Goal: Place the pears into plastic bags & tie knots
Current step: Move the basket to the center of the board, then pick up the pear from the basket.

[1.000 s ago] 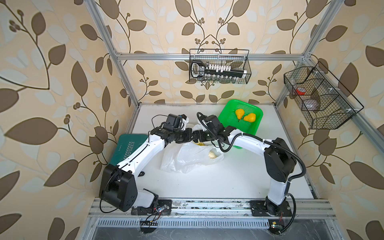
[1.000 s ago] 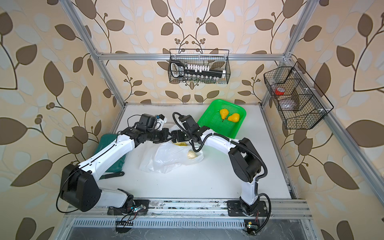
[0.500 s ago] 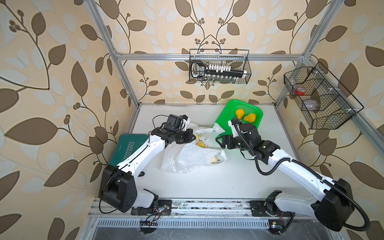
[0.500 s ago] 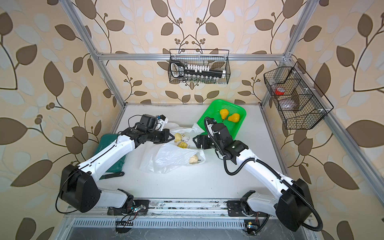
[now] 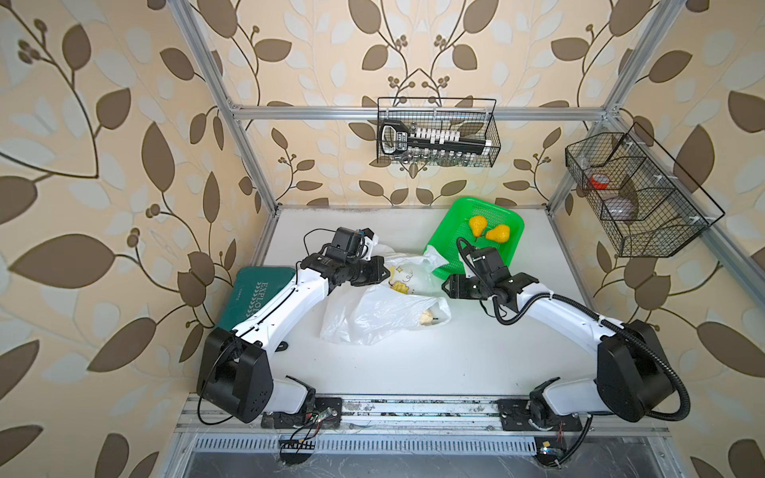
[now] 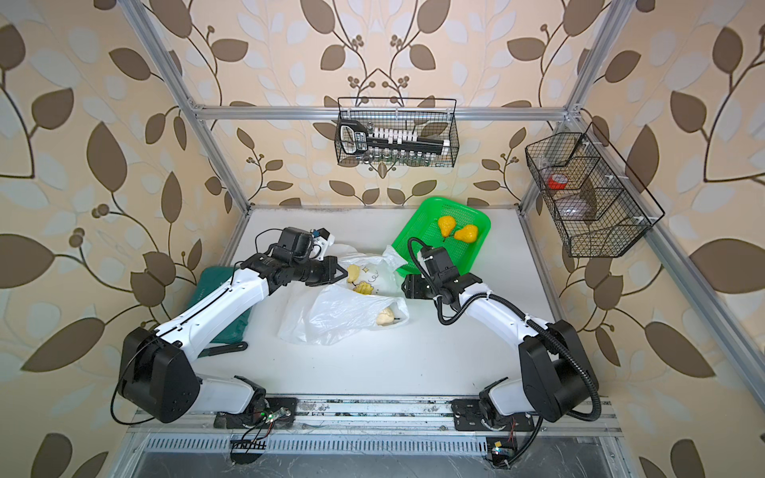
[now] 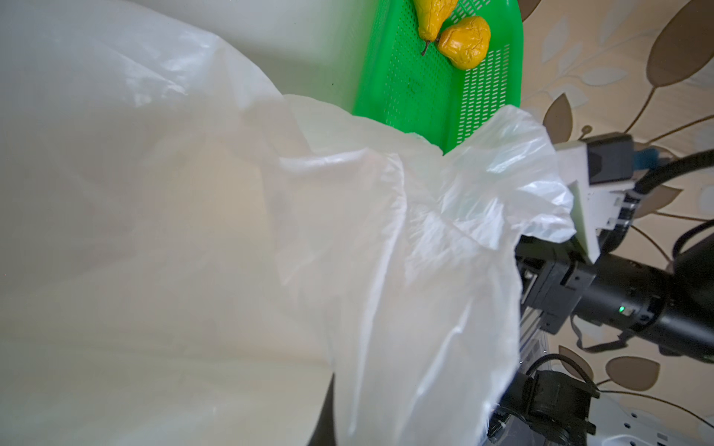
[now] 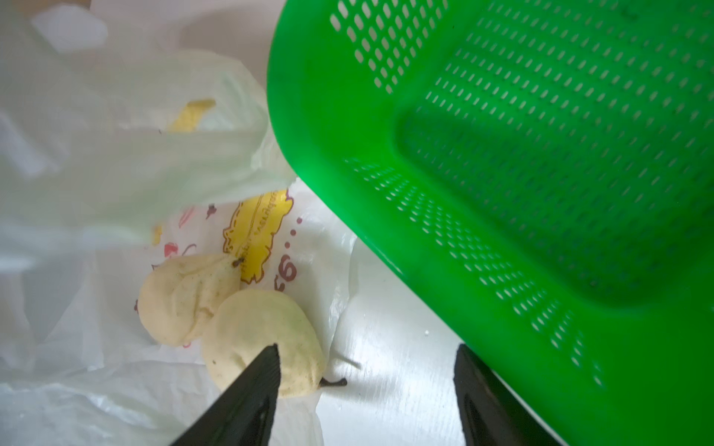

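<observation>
The translucent white plastic bag [image 5: 372, 316] lies mid-table with its mouth open toward the right. My left gripper [image 5: 384, 274] is shut on the bag's upper edge; in the left wrist view the bag [image 7: 347, 251] hides the jaws. Two pale pears [image 8: 185, 297] [image 8: 266, 340] lie inside on the printed side, and a top view shows one pear [image 5: 426, 318] through the film. Two orange pears [image 5: 478, 225] [image 5: 499, 234] sit in the green basket [image 5: 453, 223]. My right gripper [image 8: 367, 359] is open and empty, low over the table between bag and basket. No knots are visible.
The green basket [image 8: 541, 154] stands close beside the right gripper. A dark green case [image 5: 256, 298] lies at the table's left edge, with a black tool [image 6: 223, 349] in front of it. Wire baskets [image 5: 439, 132] [image 5: 637, 194] hang on the back and right walls.
The right arm has pulled back out of the bag's mouth to the right, its elbow swinging out, and its jaws have narrowed somewhat. The left gripper has kept its hold in place.
</observation>
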`<state>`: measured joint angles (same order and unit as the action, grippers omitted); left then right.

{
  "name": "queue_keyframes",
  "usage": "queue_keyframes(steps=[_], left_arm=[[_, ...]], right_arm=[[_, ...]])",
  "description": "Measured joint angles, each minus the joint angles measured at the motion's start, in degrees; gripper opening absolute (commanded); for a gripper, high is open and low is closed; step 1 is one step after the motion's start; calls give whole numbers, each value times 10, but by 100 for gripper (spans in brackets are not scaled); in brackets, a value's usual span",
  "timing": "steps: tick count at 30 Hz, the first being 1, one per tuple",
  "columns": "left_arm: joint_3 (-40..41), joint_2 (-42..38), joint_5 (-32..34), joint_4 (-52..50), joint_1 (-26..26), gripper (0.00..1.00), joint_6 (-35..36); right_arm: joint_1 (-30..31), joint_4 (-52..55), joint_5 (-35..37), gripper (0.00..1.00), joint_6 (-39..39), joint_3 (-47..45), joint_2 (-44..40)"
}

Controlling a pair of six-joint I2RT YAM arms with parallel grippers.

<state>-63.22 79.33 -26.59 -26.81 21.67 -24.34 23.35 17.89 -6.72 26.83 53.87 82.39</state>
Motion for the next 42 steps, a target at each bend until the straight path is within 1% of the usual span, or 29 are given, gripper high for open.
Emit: queue_keyframes(steps=[1, 3, 4, 8, 10, 13, 17, 20, 26, 32, 34, 37, 40, 42], left_arm=[[0, 0, 0, 0, 0, 0, 0], [0, 0, 0, 0, 0, 0, 0], [0, 0, 0, 1, 0, 0, 0], [0, 0, -1, 4, 0, 0, 0], [0, 0, -1, 7, 0, 0, -1], [0, 0, -4, 14, 0, 0, -1], [0, 0, -9, 15, 0, 0, -1], [0, 0, -18, 16, 0, 0, -1], [0, 0, -31, 18, 0, 0, -3], [-7, 7, -37, 19, 0, 0, -3], [-7, 7, -38, 19, 0, 0, -3], [-7, 7, -41, 19, 0, 0, -3], [-7, 7, -41, 19, 0, 0, -4], [-7, 7, -41, 20, 0, 0, -5]], right_arm=[[-13, 0, 4, 76, 0, 17, 6], [-50, -5, 24, 84, 3, 69, 27], [-65, -7, 33, 86, 3, 91, 39], [-122, -31, 76, 87, 12, 181, 131], [-137, -40, 94, 88, 14, 207, 179], [-149, -44, 122, 88, 14, 253, 256], [-158, -43, 157, 89, 3, 353, 362], [-163, -39, 179, 90, -10, 447, 433], [-170, -23, 213, 91, -27, 600, 541], [-182, 2, 228, 91, -38, 708, 635], [-184, 10, 228, 87, -43, 739, 664], [-186, 23, 226, 74, -54, 770, 692], [-188, 18, 219, 56, -65, 765, 689], [-188, -2, 210, 44, -68, 723, 668]])
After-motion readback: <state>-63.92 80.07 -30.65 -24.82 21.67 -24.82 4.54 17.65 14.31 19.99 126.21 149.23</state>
